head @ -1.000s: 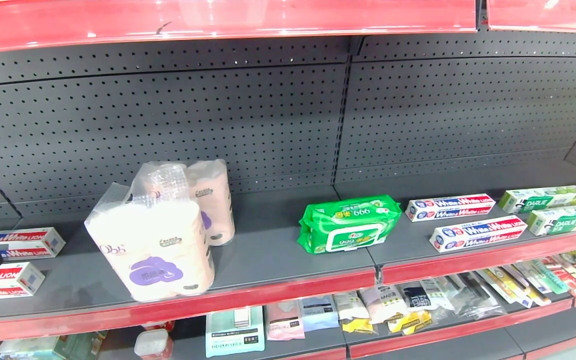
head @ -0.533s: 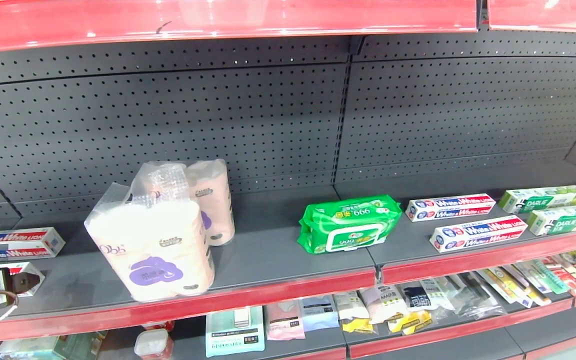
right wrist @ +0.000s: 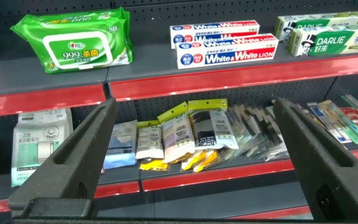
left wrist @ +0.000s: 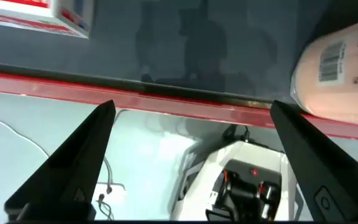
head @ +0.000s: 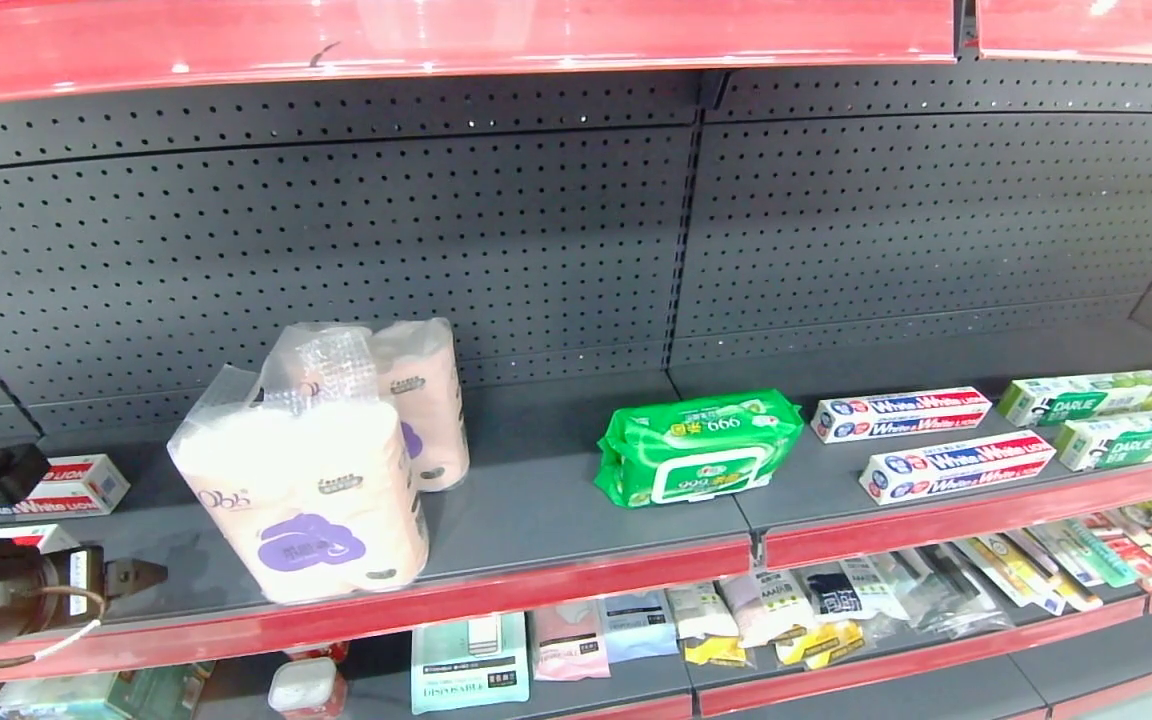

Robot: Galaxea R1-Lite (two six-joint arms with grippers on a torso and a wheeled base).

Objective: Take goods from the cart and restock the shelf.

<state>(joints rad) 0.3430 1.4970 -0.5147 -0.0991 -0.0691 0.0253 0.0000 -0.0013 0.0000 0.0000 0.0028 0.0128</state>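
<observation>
My left gripper (head: 86, 525) hangs open and empty at the far left of the grey shelf (head: 556, 520), just in front of its red front edge (left wrist: 166, 99). It partly hides the red and white toothpaste boxes (head: 71, 487) there. A wrapped pack of tissue rolls (head: 311, 490) stands just to its right, and shows too in the left wrist view as tissue pack (left wrist: 340, 68). My right gripper (right wrist: 191, 162) is open and empty, held back from the shelf and facing the green wipes pack (right wrist: 73, 40) and toothpaste boxes (right wrist: 225, 50).
The green wipes pack (head: 698, 447) lies mid-shelf, with red and white toothpaste boxes (head: 956, 466) and green ones (head: 1086, 397) to its right. There is bare shelf between the tissue pack and the wipes. The lower shelf (head: 836, 680) holds several small packets. A red shelf (head: 436, 40) overhangs above.
My left gripper has come down into view at the lower left and moved right along the shelf's front edge, covering more of the toothpaste boxes there. The goods have not moved.
</observation>
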